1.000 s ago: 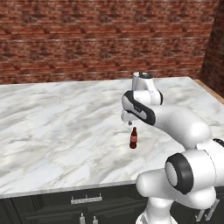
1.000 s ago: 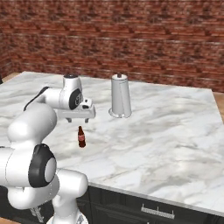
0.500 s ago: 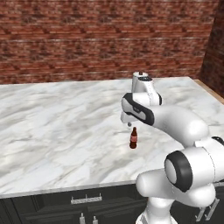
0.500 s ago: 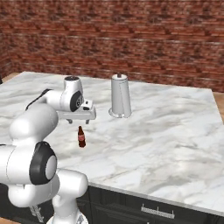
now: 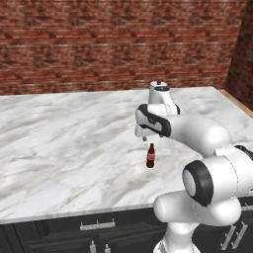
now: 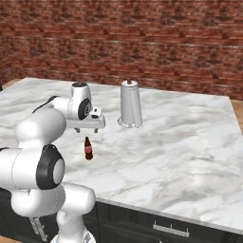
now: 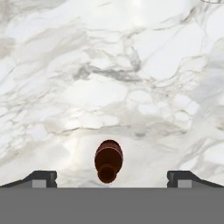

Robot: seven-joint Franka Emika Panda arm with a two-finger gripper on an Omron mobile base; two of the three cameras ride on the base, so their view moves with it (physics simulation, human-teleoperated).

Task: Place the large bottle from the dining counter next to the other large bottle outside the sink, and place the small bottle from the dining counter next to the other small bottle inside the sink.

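Note:
The small bottle (image 5: 150,157) (image 6: 88,149), dark brown with a red label, stands upright on the marble dining counter (image 5: 64,133) (image 6: 180,137). My gripper (image 5: 144,138) (image 6: 88,130) hangs directly above it, pointing down, jaws open wide and empty. In the hand view the small bottle (image 7: 108,159) is seen from above, centred between the two fingertips (image 7: 41,177), which stand well apart from it on either side. The large bottle, the other bottles and the sink are out of view.
A steel paper towel holder (image 6: 130,104) stands on the counter beyond the gripper, a little to its right. The counter's front edge runs over dark cabinets with silver handles (image 5: 97,226). A brick wall (image 5: 99,44) backs the counter.
The hand has sunk slightly toward the small bottle. The bottle has not moved and the jaws stay open.

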